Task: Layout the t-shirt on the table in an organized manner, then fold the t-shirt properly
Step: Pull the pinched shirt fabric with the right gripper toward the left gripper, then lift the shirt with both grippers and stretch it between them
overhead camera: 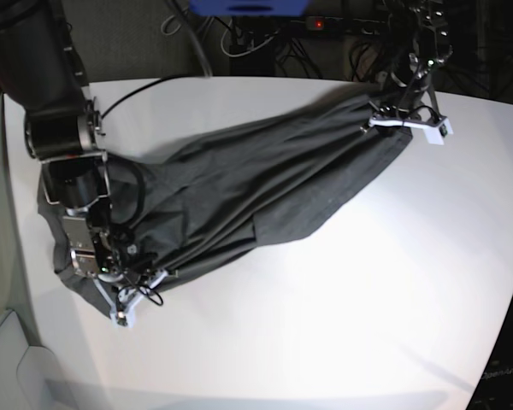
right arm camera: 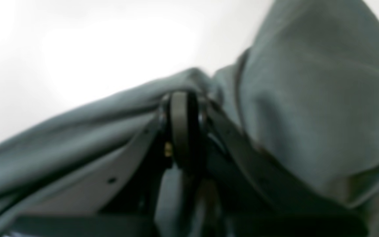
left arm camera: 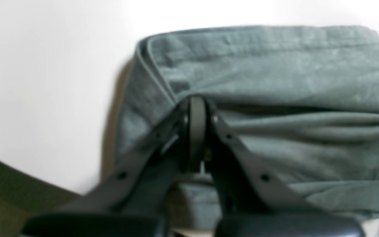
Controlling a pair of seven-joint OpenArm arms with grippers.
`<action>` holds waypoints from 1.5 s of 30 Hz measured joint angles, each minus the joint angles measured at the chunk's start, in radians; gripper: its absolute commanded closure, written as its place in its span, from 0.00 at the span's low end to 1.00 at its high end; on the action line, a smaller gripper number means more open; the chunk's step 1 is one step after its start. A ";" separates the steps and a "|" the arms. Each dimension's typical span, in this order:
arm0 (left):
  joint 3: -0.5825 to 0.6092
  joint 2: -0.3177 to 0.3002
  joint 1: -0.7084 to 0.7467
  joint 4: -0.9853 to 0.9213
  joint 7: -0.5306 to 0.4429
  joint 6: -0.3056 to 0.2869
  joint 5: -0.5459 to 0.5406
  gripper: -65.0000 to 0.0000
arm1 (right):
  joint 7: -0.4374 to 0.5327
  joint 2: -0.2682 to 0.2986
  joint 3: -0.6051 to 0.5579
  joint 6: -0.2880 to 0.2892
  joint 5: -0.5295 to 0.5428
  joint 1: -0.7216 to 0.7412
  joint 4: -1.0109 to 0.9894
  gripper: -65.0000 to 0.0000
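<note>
The dark charcoal t-shirt (overhead camera: 256, 188) is bunched into a long band, stretched diagonally across the white table (overhead camera: 325, 333). My left gripper (overhead camera: 398, 126) is at the far right end, shut on a folded edge of the t-shirt (left arm camera: 291, 82); its fingertips (left arm camera: 196, 108) pinch the fold. At the near left end my right gripper (overhead camera: 137, 295) is shut on the cloth, with the t-shirt (right arm camera: 308, 98) draping over and beside its closed jaws (right arm camera: 181, 102). The shirt's neck print is hidden.
Behind the table's far edge lie cables (overhead camera: 265, 38) and a power strip with a red light (overhead camera: 318, 23). The right arm's bulky links (overhead camera: 56, 128) stand over the table's left side. The table's rounded edge (left arm camera: 21, 174) shows beside the left gripper.
</note>
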 measured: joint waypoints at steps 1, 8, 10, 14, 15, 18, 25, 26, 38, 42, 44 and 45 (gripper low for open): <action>0.000 0.000 0.000 0.000 0.000 0.000 0.000 0.99 | -0.008 0.001 0.000 -0.002 0.003 -0.001 0.025 0.95; 0.001 0.000 0.014 0.004 -0.005 -0.004 0.000 0.99 | -0.211 -0.006 0.002 0.087 0.137 -0.082 0.348 0.96; 0.001 0.000 0.014 0.006 -0.004 -0.004 -0.003 0.99 | -0.286 -0.019 -0.002 0.084 0.144 -0.145 0.451 0.96; 0.001 0.001 0.024 0.037 0.022 0.005 0.000 0.99 | -0.350 -0.075 -0.006 0.085 0.148 -0.224 0.530 0.96; 0.001 0.000 0.030 0.050 0.034 0.011 0.000 0.99 | -0.345 -0.086 -0.007 0.085 0.147 -0.234 0.531 0.96; 0.001 0.000 0.043 0.078 0.045 0.021 0.004 0.99 | -0.336 -0.099 -0.008 0.086 0.149 -0.259 0.532 0.96; -0.003 0.002 0.050 0.089 0.045 0.023 0.008 0.99 | -0.311 -0.090 -0.111 0.086 0.148 -0.282 0.489 0.95; -0.003 0.002 0.058 0.089 0.045 0.023 0.007 0.99 | -0.298 -0.094 -0.130 0.087 0.151 -0.274 0.469 0.95; 0.001 -0.005 0.050 0.253 0.061 0.024 -0.094 0.99 | -0.194 -0.108 -0.167 0.100 0.175 -0.250 0.379 0.95; 0.046 -0.011 -0.095 0.179 0.029 0.025 -0.095 0.99 | -0.196 -0.107 -0.167 0.100 0.175 -0.250 0.380 0.95; 0.091 -0.009 -0.167 0.104 0.037 0.023 -0.087 0.99 | -0.196 -0.106 -0.168 0.100 0.175 -0.250 0.379 0.96; 0.106 -0.002 -0.194 0.063 0.049 0.025 -0.082 0.99 | -0.198 -0.107 -0.167 0.100 0.175 -0.250 0.380 0.96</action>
